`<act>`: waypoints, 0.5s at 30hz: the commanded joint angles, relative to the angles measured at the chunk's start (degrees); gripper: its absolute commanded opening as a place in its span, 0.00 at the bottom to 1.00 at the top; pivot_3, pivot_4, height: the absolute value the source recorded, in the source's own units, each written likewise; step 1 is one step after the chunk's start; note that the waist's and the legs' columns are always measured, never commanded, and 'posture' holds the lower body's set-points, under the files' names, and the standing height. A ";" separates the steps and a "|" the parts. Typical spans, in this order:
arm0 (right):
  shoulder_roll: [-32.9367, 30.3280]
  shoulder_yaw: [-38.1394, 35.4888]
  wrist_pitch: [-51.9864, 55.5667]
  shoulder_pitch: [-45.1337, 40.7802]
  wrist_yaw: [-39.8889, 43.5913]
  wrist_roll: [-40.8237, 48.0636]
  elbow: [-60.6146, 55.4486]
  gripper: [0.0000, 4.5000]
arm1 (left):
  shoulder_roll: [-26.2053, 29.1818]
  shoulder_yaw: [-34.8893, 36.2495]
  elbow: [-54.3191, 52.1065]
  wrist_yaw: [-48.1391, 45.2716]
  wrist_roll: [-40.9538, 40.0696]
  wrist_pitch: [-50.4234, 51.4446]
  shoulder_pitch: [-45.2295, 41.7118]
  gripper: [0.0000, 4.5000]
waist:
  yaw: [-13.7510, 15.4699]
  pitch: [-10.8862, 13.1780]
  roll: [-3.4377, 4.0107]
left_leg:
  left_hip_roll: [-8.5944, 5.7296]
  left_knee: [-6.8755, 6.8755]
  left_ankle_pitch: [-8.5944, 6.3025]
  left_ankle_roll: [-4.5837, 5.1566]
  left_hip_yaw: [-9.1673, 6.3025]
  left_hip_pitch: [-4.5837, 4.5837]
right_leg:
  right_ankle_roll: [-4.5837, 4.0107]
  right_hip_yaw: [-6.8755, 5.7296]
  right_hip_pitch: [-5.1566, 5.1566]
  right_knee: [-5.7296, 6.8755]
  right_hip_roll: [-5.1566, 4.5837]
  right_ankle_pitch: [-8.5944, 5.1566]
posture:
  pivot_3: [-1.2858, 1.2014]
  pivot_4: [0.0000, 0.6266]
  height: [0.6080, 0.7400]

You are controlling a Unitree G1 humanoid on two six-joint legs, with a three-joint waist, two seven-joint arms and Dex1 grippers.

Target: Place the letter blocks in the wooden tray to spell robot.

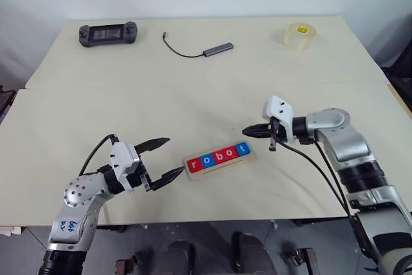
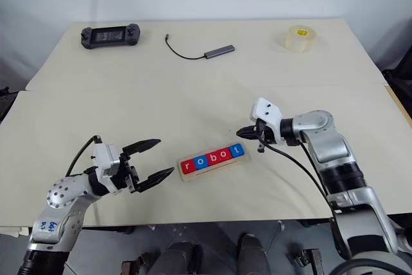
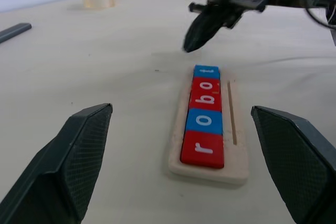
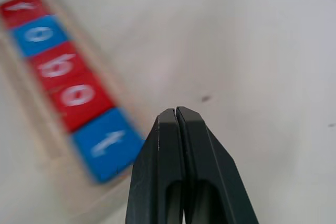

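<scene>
My cream bench [image 1: 212, 94] spreads out before me. Near my edge the wooden tray [image 1: 220, 158] lies flat on it, letter blocks [image 1: 219, 156] lined up inside reading robot. Along the far side lie a black handheld controller [image 1: 107, 33], a grey adapter with cable [image 1: 217, 48] and a tape roll [image 1: 300, 35].

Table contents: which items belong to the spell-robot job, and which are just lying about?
Job:
- letter blocks, five in a row reading robot
- wooden tray holding them

Lying about:
- handheld game console
- USB hub with cable
- tape roll
</scene>
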 commanded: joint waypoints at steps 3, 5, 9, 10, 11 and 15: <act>2.17 1.64 -7.27 -4.13 2.47 -3.07 8.95 0.01 | 0.48 0.97 -1.50 -0.10 -0.36 -0.62 0.65 1.00 | 0.03 0.00 0.00 | -0.02 -0.01 0.00 0.01 0.00 -0.02 | 0.00 -0.01 -0.01 -0.03 -0.01 0.00 | 0.52 0.24 1.00; 2.72 2.36 -8.43 -4.94 4.18 -3.77 11.45 0.01 | 0.58 1.20 -1.78 0.02 -0.38 -0.59 0.97 1.00 | 0.10 0.00 0.00 | -0.02 0.00 0.00 0.01 -0.03 -0.04 | 0.00 -0.04 0.00 -0.03 -0.02 0.00 | 0.52 0.24 1.00; 2.50 3.10 -8.89 -5.37 7.29 -4.41 12.68 0.01 | 0.64 1.51 -2.10 0.39 -0.36 -0.59 1.29 1.00 | 0.01 0.00 0.00 | -0.01 0.00 0.00 0.01 -0.03 -0.02 | 0.00 -0.04 0.01 -0.02 -0.01 0.00 | 0.52 0.24 1.00; 2.50 2.83 -8.71 -5.35 7.61 -4.36 12.54 0.01 | 0.64 1.53 -2.08 0.44 -0.33 -0.61 1.31 1.00 | 0.00 0.00 0.00 | 0.00 0.00 0.00 0.00 -0.03 -0.03 | 0.00 -0.04 0.01 -0.03 0.00 0.00 | 0.52 0.24 1.00; 2.45 2.58 -8.61 -5.28 7.86 -4.37 12.37 0.01 | 0.62 1.54 -2.07 0.48 -0.31 -0.62 1.33 1.00 | 0.00 0.00 0.00 | 0.00 0.00 0.00 0.00 -0.03 -0.03 | 0.00 -0.04 0.01 -0.02 -0.01 0.00 | 0.52 0.24 1.00; 1.99 1.87 -8.78 -4.83 8.02 -4.67 12.08 0.01 | 0.35 1.36 -2.10 0.77 -0.21 -0.63 1.25 1.00 | 0.03 0.00 0.00 | -0.01 0.01 0.00 0.00 -0.03 -0.03 | 0.00 -0.04 0.01 -0.02 -0.01 0.00 | 0.52 0.24 1.00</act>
